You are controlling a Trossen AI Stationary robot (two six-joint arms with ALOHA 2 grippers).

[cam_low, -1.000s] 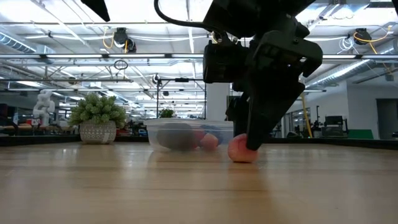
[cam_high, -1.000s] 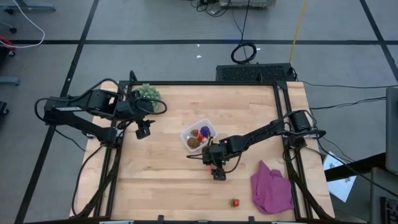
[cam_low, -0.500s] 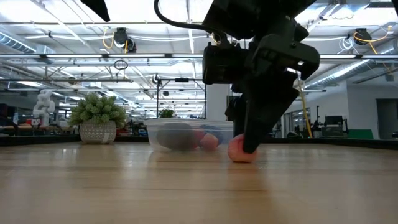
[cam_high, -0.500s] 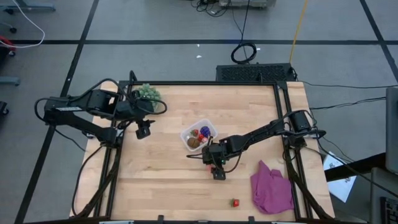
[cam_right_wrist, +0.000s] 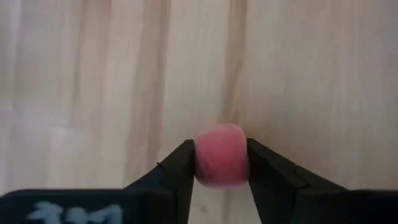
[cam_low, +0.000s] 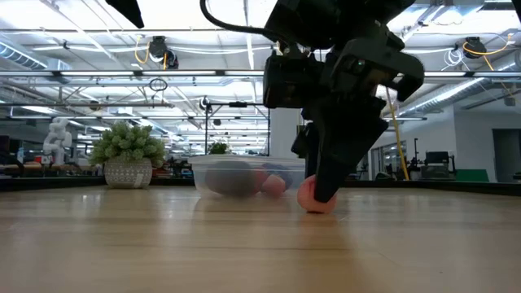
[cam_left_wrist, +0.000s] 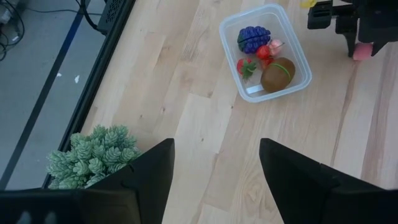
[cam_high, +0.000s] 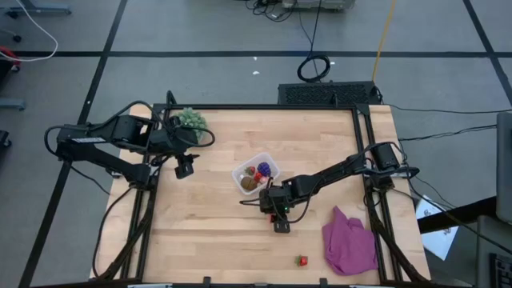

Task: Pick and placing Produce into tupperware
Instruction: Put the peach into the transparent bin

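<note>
My right tool (cam_right_wrist: 221, 163) pinches small pink rounded toy fruit (cam_right_wrist: 221, 155) against pale wooden desk (cam_high: 208, 224), fingers on both flanks, fruit apparently still on the wood: grip low for clean lift, I judge. Fruit stubby, near-round, no clear long axis or pointing end. Small clear plastic tub (cam_high: 256, 174) just beside, already holding brown, purple, red pieces. Tiny red fruit (cam_high: 302, 260) near purple cloth (cam_high: 350, 244). My left tool (cam_left_wrist: 214, 180) spread, waiting near green spiky plant (cam_high: 190, 118).
</note>
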